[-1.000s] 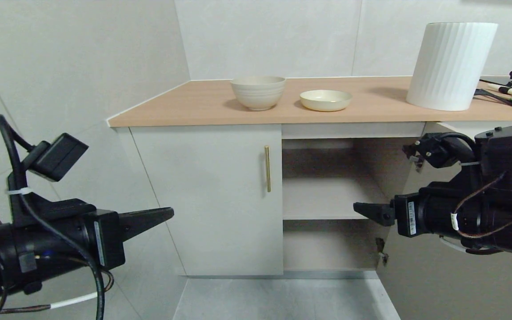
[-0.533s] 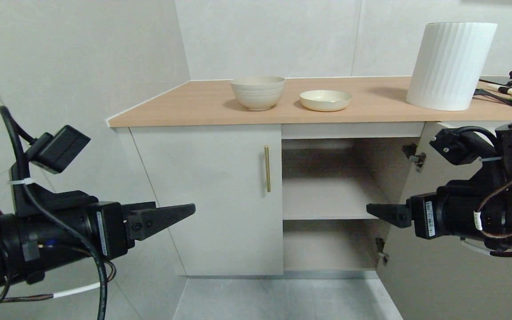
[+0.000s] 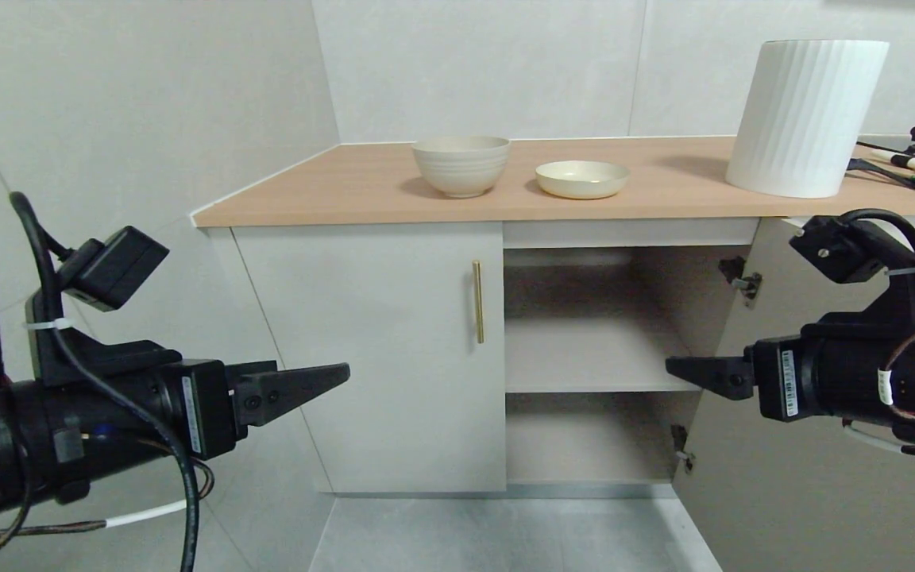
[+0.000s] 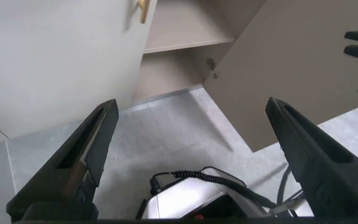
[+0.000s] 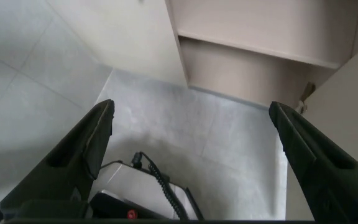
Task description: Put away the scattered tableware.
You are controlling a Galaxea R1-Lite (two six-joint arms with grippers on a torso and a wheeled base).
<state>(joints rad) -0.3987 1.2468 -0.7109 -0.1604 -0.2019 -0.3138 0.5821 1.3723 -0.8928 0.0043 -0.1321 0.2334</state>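
My left jaws stand wide open and hold nothing. They are out in front of the left arm [image 3: 108, 413], low and to the left of the cabinet, and their tips point towards its closed door [image 3: 378, 357]. My right jaws are also spread wide and empty. The right arm [image 3: 847, 381] holds them level in front of the open door [image 3: 759, 492], which is swung out on the right, with their tips near the mouth of the cabinet.

Below both arms lies the grey tiled floor [image 3: 505, 532], running up to the foot of the cabinet.

The closed door carries a slim gold handle [image 3: 477, 302], upright along its right edge. Just beside it the right half of the cabinet is open, and one shelf [image 3: 584, 357] splits it into an upper and a lower compartment. A metal hinge [image 3: 743, 282] sits high on the inner side of the open door.

On top is the wooden desk [image 3: 330, 191]. A cream ribbed bowl [image 3: 461, 165] stands upright on it, above the closed door. A shallow pale dish [image 3: 582, 179] sits just to its right, close to it but apart. Farther right stands a tall white ribbed container [image 3: 807, 119], well apart from the dish. Some long-handled tools [image 3: 910, 167] lie past it at the desk's far right end.

Behind everything is a pale tiled wall [image 3: 505, 63].
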